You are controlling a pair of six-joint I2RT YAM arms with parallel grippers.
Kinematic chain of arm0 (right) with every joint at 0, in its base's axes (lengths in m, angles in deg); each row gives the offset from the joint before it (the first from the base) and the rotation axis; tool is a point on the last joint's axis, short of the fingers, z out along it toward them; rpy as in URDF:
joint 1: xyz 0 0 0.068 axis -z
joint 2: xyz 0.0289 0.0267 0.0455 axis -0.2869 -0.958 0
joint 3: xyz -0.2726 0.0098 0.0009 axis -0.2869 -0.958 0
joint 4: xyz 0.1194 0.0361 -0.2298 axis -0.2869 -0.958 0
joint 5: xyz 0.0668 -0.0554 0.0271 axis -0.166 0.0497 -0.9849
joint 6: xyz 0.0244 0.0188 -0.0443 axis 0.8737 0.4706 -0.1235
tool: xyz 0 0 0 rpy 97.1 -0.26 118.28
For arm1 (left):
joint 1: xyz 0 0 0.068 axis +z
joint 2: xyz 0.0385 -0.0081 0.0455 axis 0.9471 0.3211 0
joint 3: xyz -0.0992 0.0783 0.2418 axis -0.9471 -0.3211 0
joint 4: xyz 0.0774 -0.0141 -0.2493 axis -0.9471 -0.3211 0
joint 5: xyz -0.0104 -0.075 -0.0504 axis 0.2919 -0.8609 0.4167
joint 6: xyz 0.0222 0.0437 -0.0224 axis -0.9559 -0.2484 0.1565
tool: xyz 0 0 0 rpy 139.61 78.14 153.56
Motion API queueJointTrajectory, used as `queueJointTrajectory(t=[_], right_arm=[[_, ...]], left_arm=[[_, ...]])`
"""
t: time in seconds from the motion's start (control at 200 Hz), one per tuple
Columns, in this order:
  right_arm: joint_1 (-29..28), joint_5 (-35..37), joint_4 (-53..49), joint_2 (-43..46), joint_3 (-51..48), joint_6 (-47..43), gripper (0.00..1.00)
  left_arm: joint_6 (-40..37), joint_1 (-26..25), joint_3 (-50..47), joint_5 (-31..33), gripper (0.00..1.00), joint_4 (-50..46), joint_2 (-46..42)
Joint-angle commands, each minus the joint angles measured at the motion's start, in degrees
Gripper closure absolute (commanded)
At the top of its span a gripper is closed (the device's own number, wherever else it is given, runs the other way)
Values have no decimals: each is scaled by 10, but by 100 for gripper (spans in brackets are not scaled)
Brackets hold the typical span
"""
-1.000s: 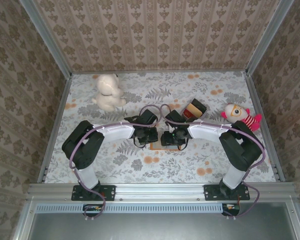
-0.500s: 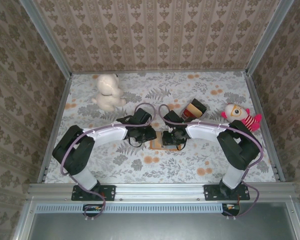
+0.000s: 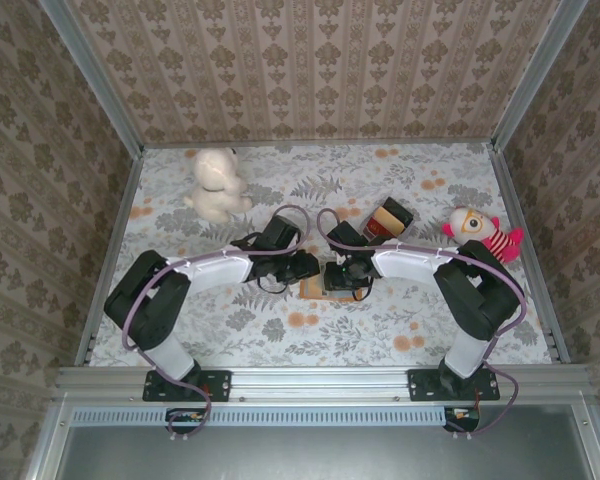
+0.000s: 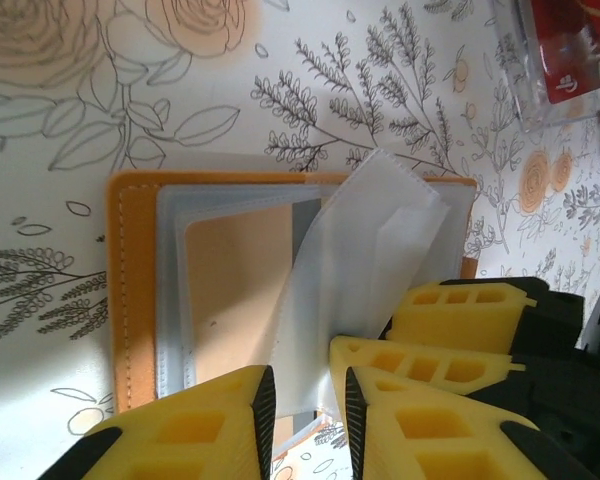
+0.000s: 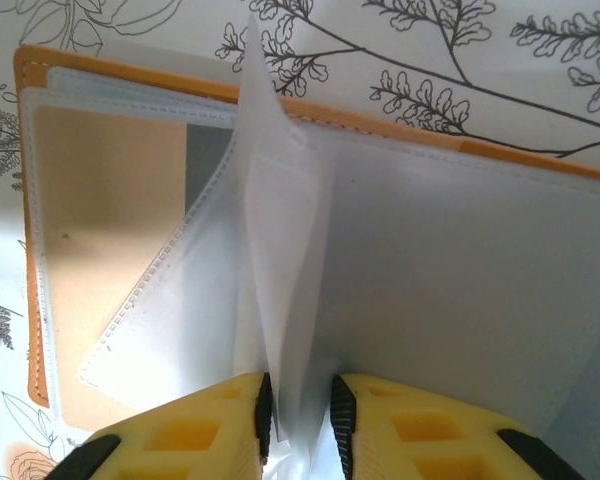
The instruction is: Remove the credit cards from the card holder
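The card holder [image 3: 311,289] lies open on the flowered table [image 3: 430,320], near its middle, just in front of the brown block [image 3: 388,218] and right under both wrists; its orange rim is flat on the cloth and its see-through pockets face up.

Against a second ago, the left arm's elbow sits further out to the left, and more of the holder, then covered by the grippers, now shows between them; over the last half second the arms barely shift.

The grip looks to be changing hands; the right gripper [image 5: 298,410] has narrowed and is closing on one clear page [image 5: 280,260], which stands on edge between its jaws and fills the slot; the left gripper [image 4: 308,400] has eased apart and its jaws show a gap with the same sheet's lower edge running loosely through it, so I read it as released, though contact with one pad cannot be ruled out.

For the task this means the pages are being turned, not emptied; the pockets that face the cameras show a tan panel and grey backing, and no red of the credit cards; my judgement is that the search for a filled pocket is under way, with the freed left gripper available to hold the cover down or pull a card.
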Motion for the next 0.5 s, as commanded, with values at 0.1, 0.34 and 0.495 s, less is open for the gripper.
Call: queueJointTrajectory(t=[0.1,0.34,0.495], right_arm=[[0,20,-11,-29,-33,11,74],[5,1,1,-7,-37,16,75],[13,-16,8,33,-30,18,74]], left_arm=[[25,7,-20,-25,70,35,27],[41,7,-31,-50,72,71,46],[61,12,-45,-70,77,127,49]])
